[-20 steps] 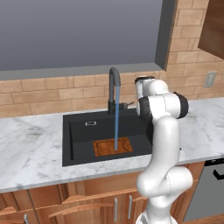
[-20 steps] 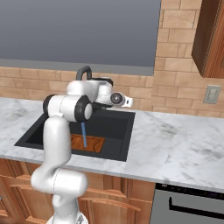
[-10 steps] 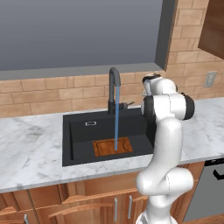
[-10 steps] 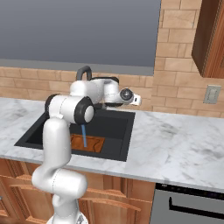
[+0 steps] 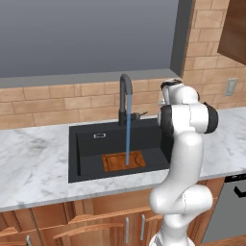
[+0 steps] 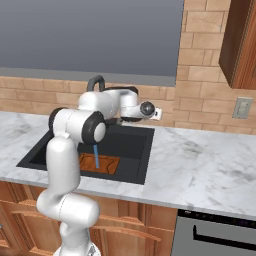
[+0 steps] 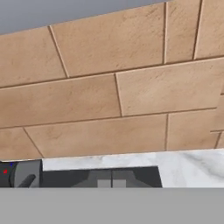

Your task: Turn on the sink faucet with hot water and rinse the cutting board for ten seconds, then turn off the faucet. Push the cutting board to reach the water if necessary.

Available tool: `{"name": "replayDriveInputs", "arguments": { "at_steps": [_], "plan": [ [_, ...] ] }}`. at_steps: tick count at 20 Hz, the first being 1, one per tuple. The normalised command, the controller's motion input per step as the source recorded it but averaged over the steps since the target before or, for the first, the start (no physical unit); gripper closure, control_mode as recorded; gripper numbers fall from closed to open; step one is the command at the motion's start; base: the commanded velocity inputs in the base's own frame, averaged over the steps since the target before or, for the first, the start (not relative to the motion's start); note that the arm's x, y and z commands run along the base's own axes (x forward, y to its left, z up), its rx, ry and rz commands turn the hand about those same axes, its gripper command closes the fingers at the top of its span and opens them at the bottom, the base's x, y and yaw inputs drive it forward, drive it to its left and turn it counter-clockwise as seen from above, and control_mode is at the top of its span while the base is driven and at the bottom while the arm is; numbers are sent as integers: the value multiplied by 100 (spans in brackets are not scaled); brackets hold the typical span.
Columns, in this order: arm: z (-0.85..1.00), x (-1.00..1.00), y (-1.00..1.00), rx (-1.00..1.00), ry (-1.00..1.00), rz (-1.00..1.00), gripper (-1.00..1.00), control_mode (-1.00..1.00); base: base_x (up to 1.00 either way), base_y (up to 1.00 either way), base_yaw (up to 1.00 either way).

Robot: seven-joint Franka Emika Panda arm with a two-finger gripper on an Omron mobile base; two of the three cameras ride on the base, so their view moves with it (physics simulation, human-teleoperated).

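Arm: glossy white, smooth rounded segments, tube-like links swelling into bulbous joints. Dark grey to black rings and caps at joints; big dark disc on shoulder-like joint. Wrist section white with dark band, round dark cap with pale centre at end. Bulbous white base segment. End effector: dark grey fingertips, squared.

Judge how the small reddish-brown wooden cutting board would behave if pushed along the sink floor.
The flat reddish-brown wooden cutting board probably slides rather than tips, lying flat on the matte-black sink floor. The blue water stream is landing on it, so it is likely slippery. It looks stiff.
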Motion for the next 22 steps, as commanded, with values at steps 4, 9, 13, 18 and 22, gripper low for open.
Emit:
{"name": "replayDriveInputs", "arguments": {
  "at_steps": [4,9,13,18,22],
  "plan": [
    [0,-11,0,2,0,10,100,-100,0,0,0],
    [0,-12,9,1,15,9,100,-100,0,0,0],
    [0,-1,6,1,16,13,100,-100,0,0,0],
    [0,0,21,0,7,6,100,-100,0,0,0],
    [0,10,22,0,10,2,100,-100,0,0,0]
  ]
}}
